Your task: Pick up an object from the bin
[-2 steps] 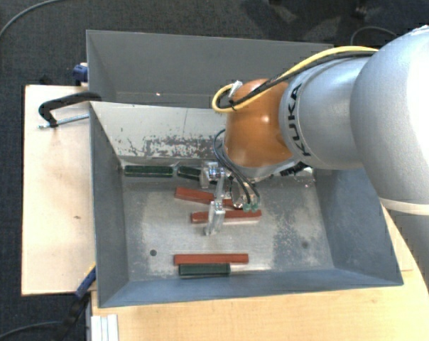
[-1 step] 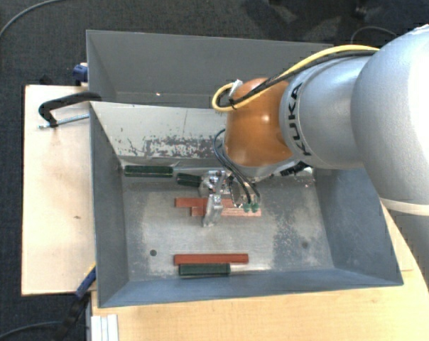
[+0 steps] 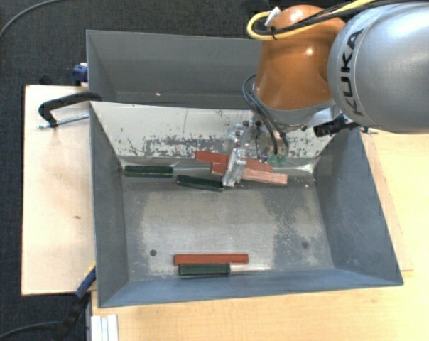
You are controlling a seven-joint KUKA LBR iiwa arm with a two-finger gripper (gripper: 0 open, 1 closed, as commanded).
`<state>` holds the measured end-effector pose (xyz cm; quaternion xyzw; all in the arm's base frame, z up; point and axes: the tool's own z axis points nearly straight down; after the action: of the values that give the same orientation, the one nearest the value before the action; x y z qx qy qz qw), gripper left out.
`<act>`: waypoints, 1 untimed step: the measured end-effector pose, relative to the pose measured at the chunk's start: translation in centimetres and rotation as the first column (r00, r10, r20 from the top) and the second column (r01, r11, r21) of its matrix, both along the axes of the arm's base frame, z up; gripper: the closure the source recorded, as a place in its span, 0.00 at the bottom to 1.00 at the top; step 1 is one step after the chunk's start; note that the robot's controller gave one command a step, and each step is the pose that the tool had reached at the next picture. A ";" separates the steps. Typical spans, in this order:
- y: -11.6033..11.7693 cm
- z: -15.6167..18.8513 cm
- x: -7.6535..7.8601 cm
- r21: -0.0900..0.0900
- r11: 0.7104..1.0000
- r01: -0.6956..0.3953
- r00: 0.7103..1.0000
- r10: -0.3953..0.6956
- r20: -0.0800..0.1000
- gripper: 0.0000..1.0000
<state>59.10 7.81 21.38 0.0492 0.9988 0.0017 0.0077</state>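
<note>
at the bin's (image 3: 356, 212) far wall, the gripper (image 3: 234, 169) sits low over a red stick (image 3: 265, 177) beside a dark green stick (image 3: 199, 183), seemingly at the grasp stage, open or closed impossible to tell; a firm hold and straight lift likely come next.

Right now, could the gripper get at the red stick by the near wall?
Probably yes. The red stick lies flat with nothing on top; only a green stick lies along its near side. The gripper is at the far wall.
</note>
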 end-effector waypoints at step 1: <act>-2.1 -10.0 -1.3 -0.002 0.968 -0.251 0.968 0.251 -0.020 1.00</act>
<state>57.85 5.68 11.38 -0.0776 0.9970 0.0001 -0.0023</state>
